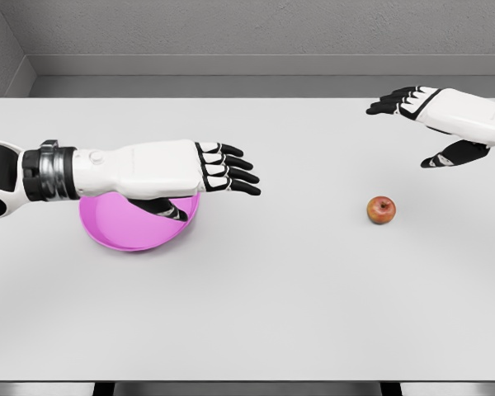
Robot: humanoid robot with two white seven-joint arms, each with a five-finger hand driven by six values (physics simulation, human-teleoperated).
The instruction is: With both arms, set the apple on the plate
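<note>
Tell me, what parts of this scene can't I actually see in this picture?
- Pink plate, head view: its far half is hidden under the left hand and forearm.
- Right hand, head view: its arm is cut off by the picture's right edge.
- Apple: its far side and underside face away from the camera.
- Table: its legs lie below the front edge.

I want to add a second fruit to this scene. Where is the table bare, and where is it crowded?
Bare: the wide strip between the left hand and the apple, and the whole near half of the table below both. Crowded: the left side, where that hand hangs over the pink plate, and the far right corner under the open right hand.
</note>
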